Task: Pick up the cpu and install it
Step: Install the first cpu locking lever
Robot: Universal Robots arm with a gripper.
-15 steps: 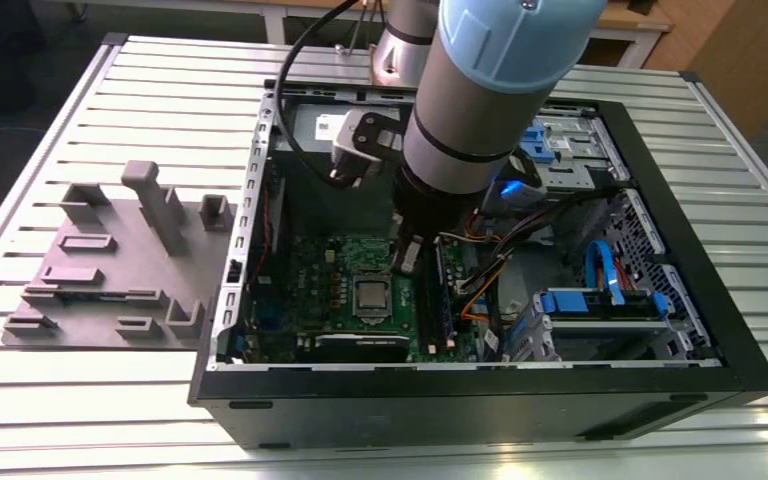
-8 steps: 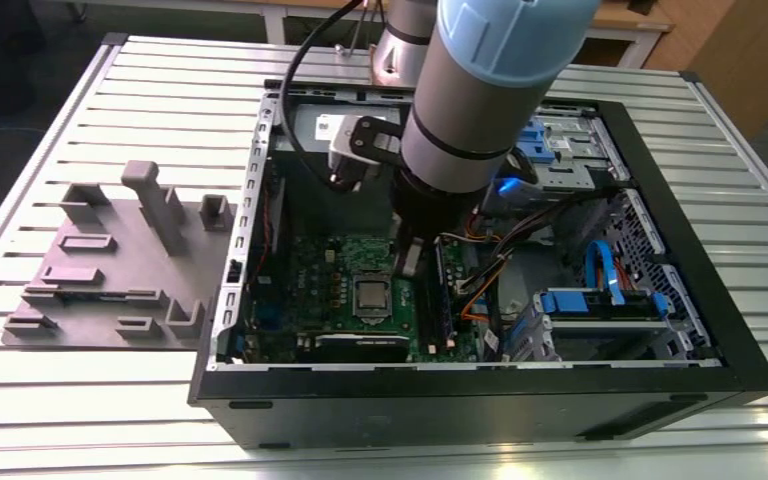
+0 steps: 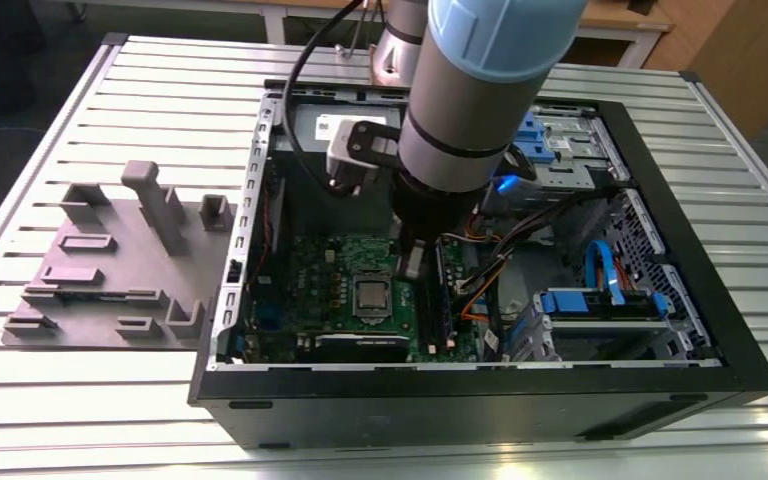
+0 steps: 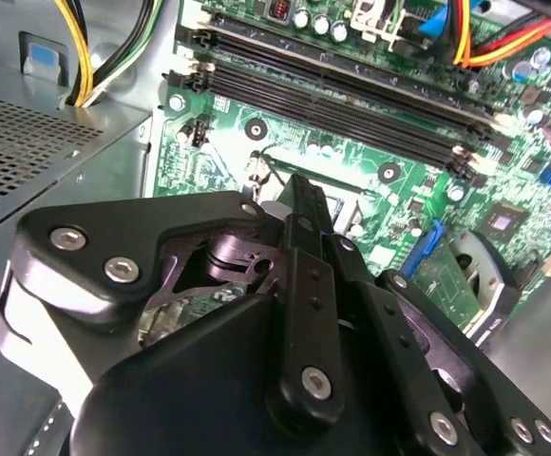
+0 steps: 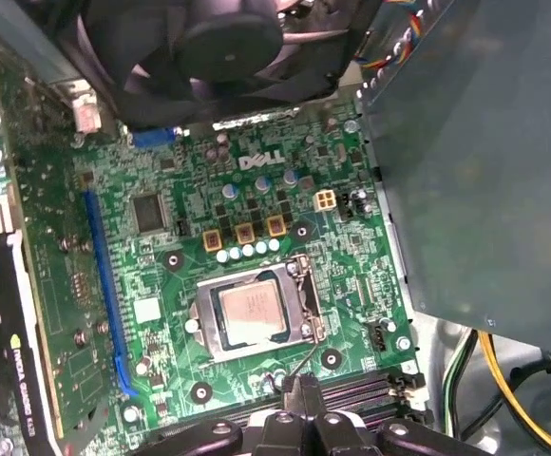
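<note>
One cpu seated in socket on motherboard inside computer case, one case on table. Hand closed, holding nothing, hovering just beside socket, near two memory slots.

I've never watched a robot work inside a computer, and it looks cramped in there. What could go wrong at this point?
The cpu already lies in its socket on the motherboard, apparently not yet clamped, so a nudge might shift it. The gripper hangs low beside the socket near the memory slots, where a small slip could scrape the board. Loose cables run close to the arm and might snag.
</note>
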